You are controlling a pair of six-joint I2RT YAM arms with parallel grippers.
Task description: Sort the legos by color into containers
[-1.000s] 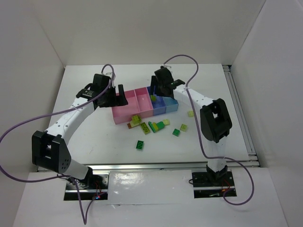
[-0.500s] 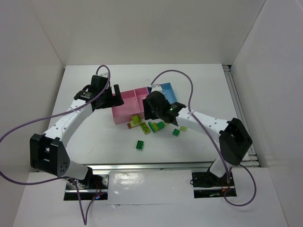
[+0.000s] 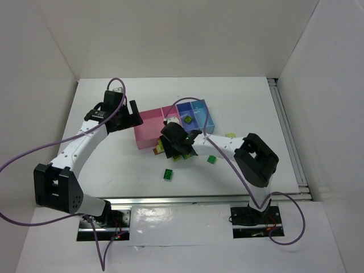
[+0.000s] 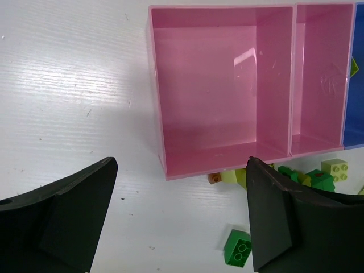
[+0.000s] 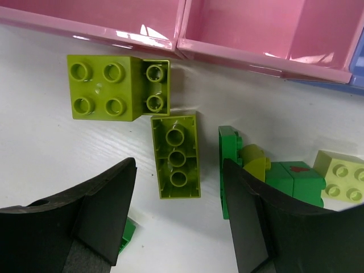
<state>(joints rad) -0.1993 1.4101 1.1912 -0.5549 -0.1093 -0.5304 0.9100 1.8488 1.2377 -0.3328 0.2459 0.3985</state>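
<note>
just in front of the tray (image 3: 149, 129), by the near wall of its pink compartments, the right gripper (image 5: 179, 185) hangs over a loose cluster of legos. its jaws are parted on either side of a long lime brick (image 5: 177, 156) that lies on the table hollow side up. a gap shows on both sides of that brick, so nothing is gripped yet; whether the fingertips reach the table cannot be told. crowding is the main danger. a dark green brick (image 5: 228, 170) pokes out from under the inner edge of one finger, and a closing stroke would probably drag it against the lime one. that would give either a two-colour pickup or a skewed pinch that squirts the lime brick away. a square lime brick (image 5: 102, 88) sits just beside the long one's far end and could be nudged toward the tray wall. the smooth sides may also let the brick swivel once lifted, and a loose hold over the narrow compartments could drop it into the wrong colour. one lime piece (image 3: 186, 120) already lies in the periwinkle compartment (image 3: 181, 111), which is likely where this one belongs. a green brick (image 3: 168, 174), another (image 3: 211, 160) and a pale yellow one (image 3: 230, 135) lie scattered on the table. the left gripper (image 4: 182, 170) is spread wide and carries nothing, hovering near the front corner of the large pink compartment (image 4: 222, 91), well apart from the cluster.
</note>
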